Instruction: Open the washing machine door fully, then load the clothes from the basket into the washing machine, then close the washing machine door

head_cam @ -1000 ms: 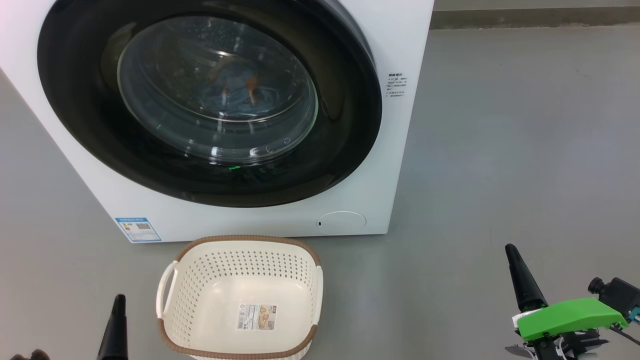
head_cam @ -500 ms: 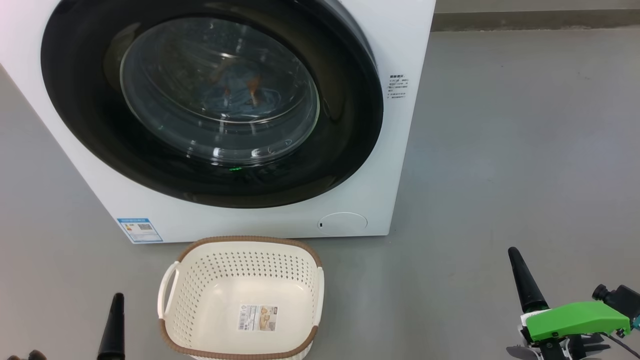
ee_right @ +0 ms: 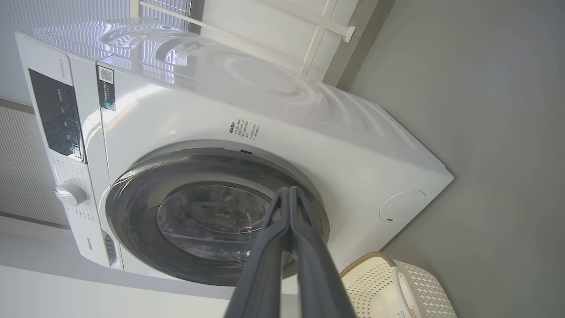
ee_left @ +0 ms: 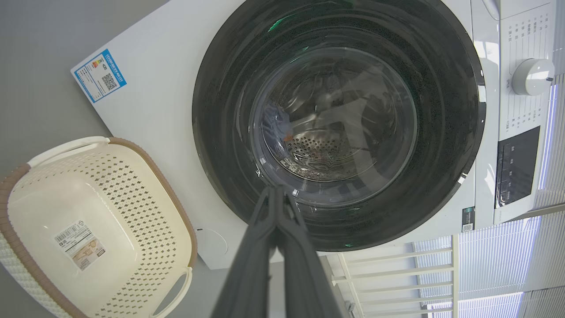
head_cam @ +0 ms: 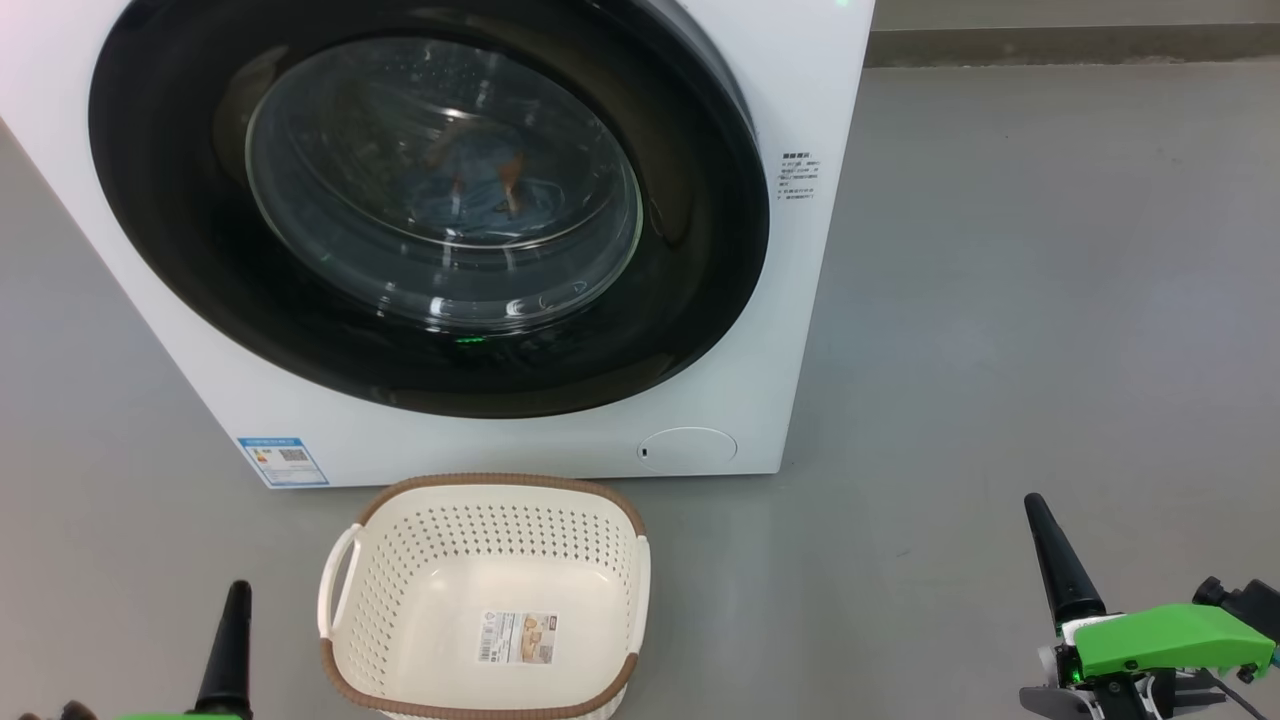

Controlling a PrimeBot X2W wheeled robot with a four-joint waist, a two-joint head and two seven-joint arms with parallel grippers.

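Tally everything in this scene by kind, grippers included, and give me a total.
Washing machine: 1
Basket: 1
Blue garment, inside the machine: 1
Grippers: 2, left gripper and right gripper
Total: 5

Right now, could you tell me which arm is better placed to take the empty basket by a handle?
Left, probably: the left gripper sits close beside the basket, near its handle, while the right gripper is far off to the right. Both are shut.
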